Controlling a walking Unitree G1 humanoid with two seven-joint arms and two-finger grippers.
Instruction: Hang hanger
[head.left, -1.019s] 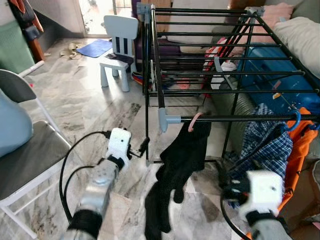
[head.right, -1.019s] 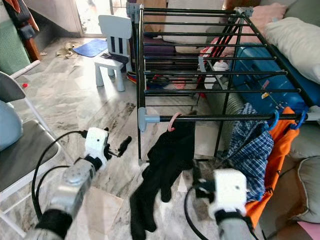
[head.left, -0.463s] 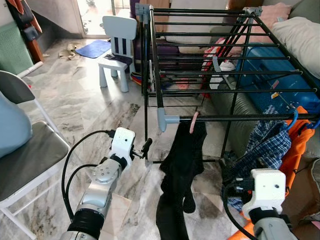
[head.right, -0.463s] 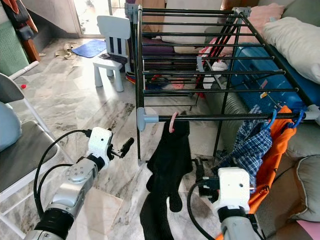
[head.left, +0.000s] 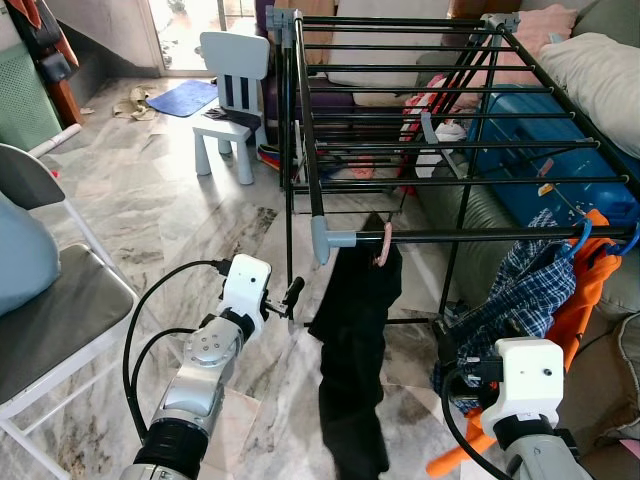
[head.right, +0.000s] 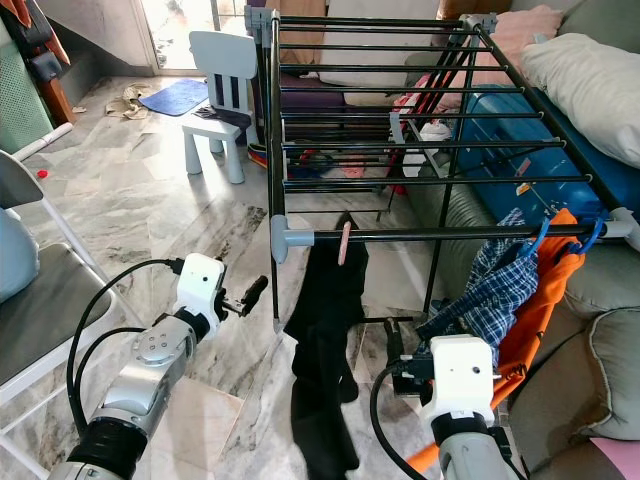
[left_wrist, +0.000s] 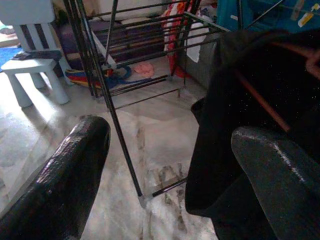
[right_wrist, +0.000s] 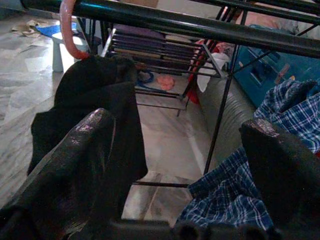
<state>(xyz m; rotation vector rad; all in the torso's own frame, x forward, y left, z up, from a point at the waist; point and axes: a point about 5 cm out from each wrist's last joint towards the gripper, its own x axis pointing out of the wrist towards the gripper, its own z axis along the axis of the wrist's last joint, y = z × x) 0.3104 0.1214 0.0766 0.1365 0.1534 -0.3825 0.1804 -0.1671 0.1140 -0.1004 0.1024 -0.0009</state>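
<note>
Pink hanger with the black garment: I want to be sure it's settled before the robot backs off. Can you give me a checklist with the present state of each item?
1. Pink plastic hanger hooked over the black drying rack's front rail: ok.
2. Black garment hanging free under it, clear of the floor: cannot tell.
3. Left gripper open and apart from the garment: ok.
4. Right gripper open, holding nothing: ok.
5. Blue checked shirt and orange garment hooked on the same rail: ok.

I count three garments on the rail: one black garment (head.left: 358, 330), one blue plaid shirt (head.left: 520, 300), one orange garment (head.left: 590, 275). I see one white child chair (head.left: 232, 95) and one drying rack (head.left: 440, 100).
</note>
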